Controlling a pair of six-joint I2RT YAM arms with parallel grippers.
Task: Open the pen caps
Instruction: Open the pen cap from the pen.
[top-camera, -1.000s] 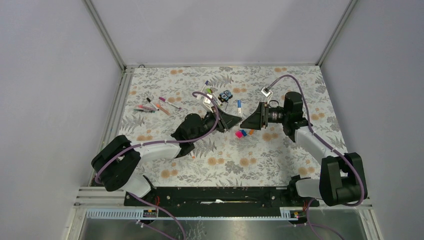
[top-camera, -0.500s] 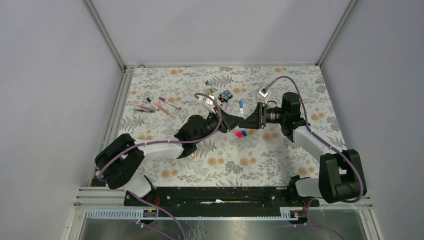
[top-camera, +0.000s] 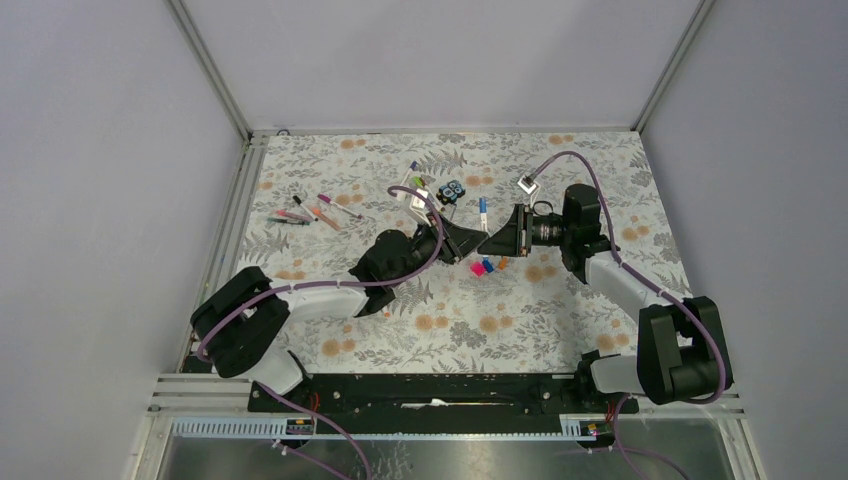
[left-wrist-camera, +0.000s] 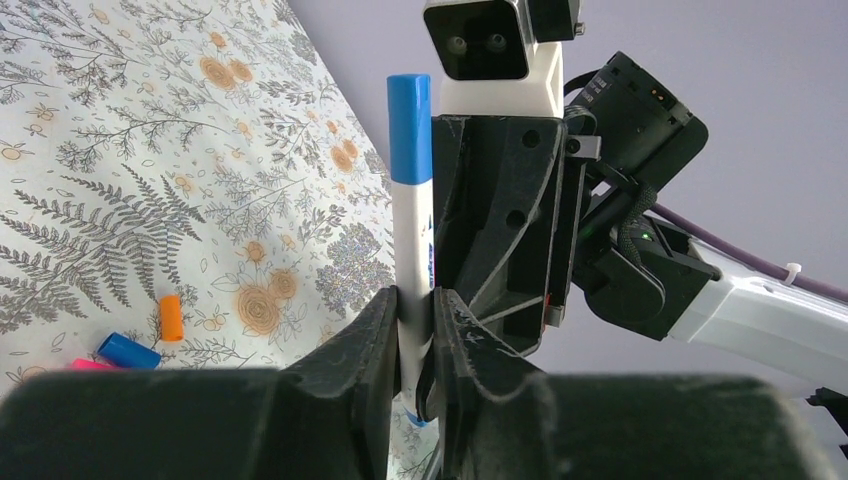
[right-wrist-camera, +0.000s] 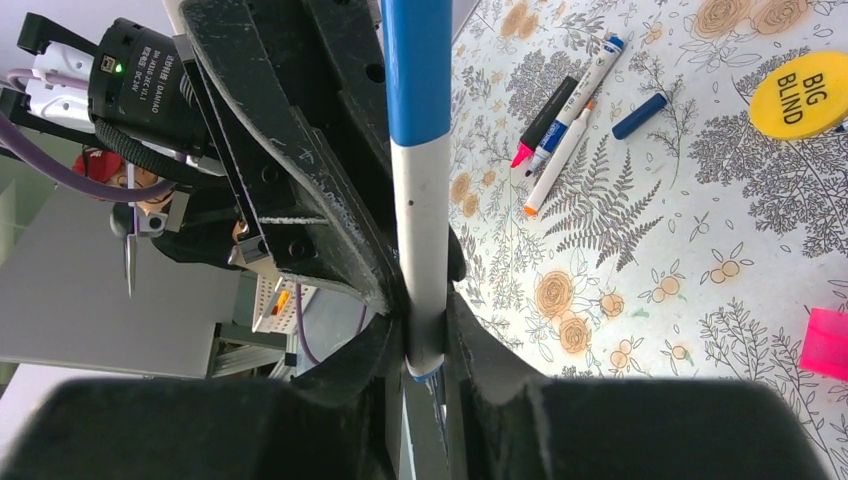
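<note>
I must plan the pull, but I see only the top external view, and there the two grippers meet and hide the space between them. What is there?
Observer: The left gripper is shut on the barrel of a thin white plastic marker pen.
Operator: Is its cap off?
Observer: No, the blue cylindrical plastic cap sits on its end, apart from that grip.
Operator: And the right gripper?
Observer: The right gripper pinches the white barrel too, not the cap.
</note>
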